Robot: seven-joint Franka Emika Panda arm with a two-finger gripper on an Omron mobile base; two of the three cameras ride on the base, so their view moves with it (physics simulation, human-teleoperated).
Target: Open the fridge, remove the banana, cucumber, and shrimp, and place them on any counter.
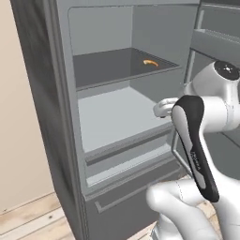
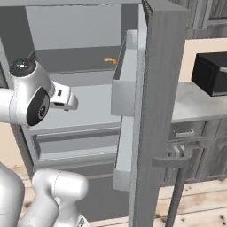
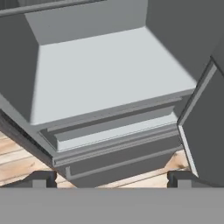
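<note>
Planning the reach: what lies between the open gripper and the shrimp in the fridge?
In the left base view, the front lip of the upper shelf lies between the gripper and the shrimp; otherwise the stretch is bare.

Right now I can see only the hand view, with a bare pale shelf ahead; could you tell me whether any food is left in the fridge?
Observer: Yes, the shrimp lies on the darker shelf one level above that one, towards the front right.
Operator: Thank you; where is the door?
Observer: The fridge door stands open on the right, its bins facing inward.
Operator: And somewhere to put things down?
Observer: A counter carrying a black appliance lies beyond that door.
</note>
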